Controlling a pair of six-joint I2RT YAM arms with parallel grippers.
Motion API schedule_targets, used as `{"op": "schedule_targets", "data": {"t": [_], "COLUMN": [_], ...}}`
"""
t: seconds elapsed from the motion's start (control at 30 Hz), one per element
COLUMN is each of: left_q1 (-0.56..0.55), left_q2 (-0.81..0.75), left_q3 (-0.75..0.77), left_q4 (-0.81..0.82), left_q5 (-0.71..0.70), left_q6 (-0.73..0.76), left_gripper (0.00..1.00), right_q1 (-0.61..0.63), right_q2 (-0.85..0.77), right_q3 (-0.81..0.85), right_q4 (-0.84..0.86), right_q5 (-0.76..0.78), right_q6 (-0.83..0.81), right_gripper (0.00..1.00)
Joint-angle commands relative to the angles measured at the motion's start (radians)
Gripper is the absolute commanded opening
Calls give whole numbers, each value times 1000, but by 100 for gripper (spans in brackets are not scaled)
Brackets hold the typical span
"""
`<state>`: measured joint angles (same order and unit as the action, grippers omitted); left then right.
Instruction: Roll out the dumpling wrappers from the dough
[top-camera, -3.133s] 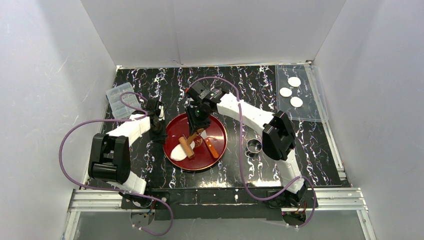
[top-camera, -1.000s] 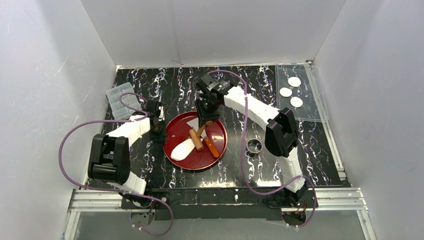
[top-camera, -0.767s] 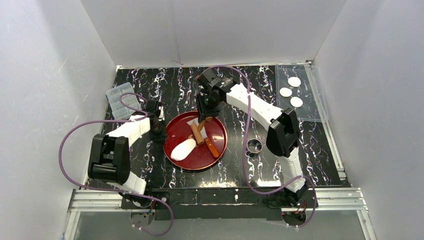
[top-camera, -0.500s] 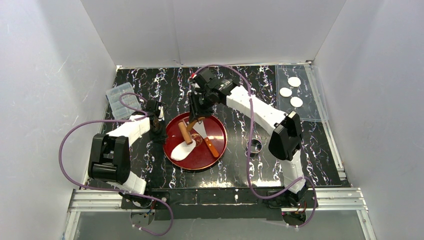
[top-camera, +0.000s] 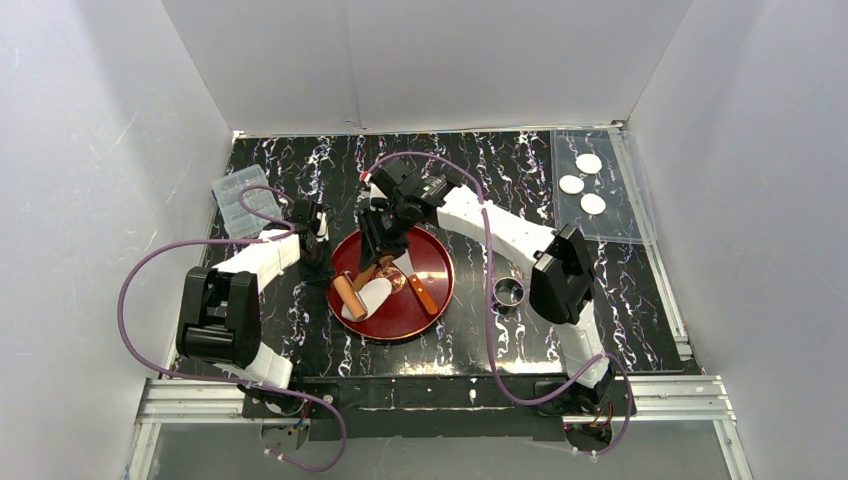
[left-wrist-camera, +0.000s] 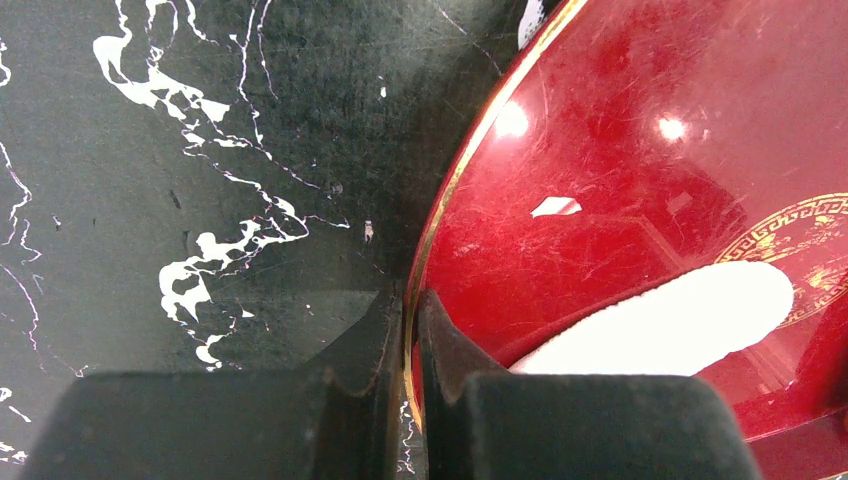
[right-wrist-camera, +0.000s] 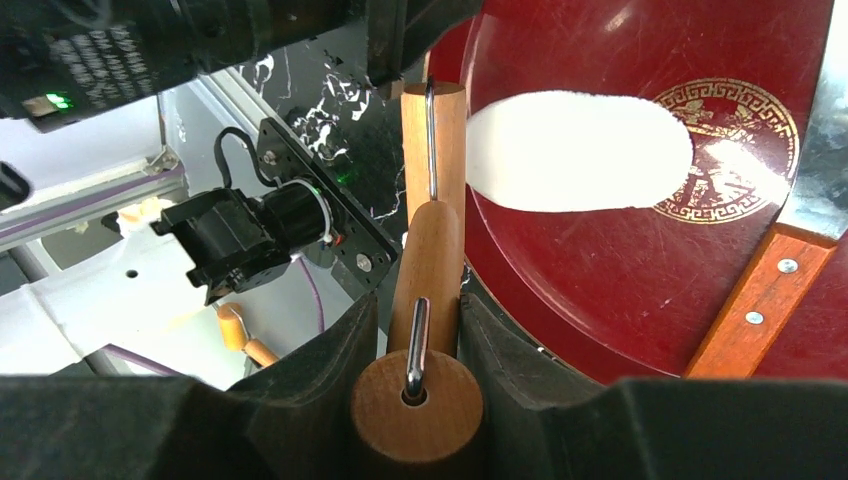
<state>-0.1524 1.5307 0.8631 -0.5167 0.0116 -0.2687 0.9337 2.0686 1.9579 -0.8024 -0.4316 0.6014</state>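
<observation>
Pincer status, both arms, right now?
Left pincer: closed, clamped on the rim of the red plate.
Right pincer: closed on the handle of the rolling pin.

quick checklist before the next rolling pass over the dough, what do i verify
1. Plate steadied: left gripper is shut on the rim of the red plate. Ok.
2. Tool grip: right gripper clamps the handle of the rolling pin between its fingers. Ok.
3. Roller start point: it sits at the end of the dough nearest the plate's rim, partly past that end. Whether it presses down: cannot tell.
4. Dough inside the plate: oblong sheet lies wholly on the red surface. Ok.
5. Rolling path: the knife lies on the plate beside the dough, apart from it. Ok.
6. Dough thickness: cannot tell.
</observation>
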Motion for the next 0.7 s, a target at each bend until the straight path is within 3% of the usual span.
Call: {"op": "schedule_targets", "data": {"t": [0.0, 0.27, 0.67], "left_q1": [2, 2, 2], "left_q2": [-1, -11, -20], "left_q3": [13, 9, 10], "left_q4": [-13, -13, -14], "left_q5": [-46, -47, -54], "left_q6": [11, 11, 11], "left_gripper": [0, 0, 0], "right_q1": [10, 11, -80], "right_q2": [2, 96, 66], "right_q3": [-34, -8, -161], "right_q4": [52, 47, -144], "right_q5": [-38, -26, 406], "right_q6": [2, -33, -174], "right_gripper": [1, 1, 1]}}
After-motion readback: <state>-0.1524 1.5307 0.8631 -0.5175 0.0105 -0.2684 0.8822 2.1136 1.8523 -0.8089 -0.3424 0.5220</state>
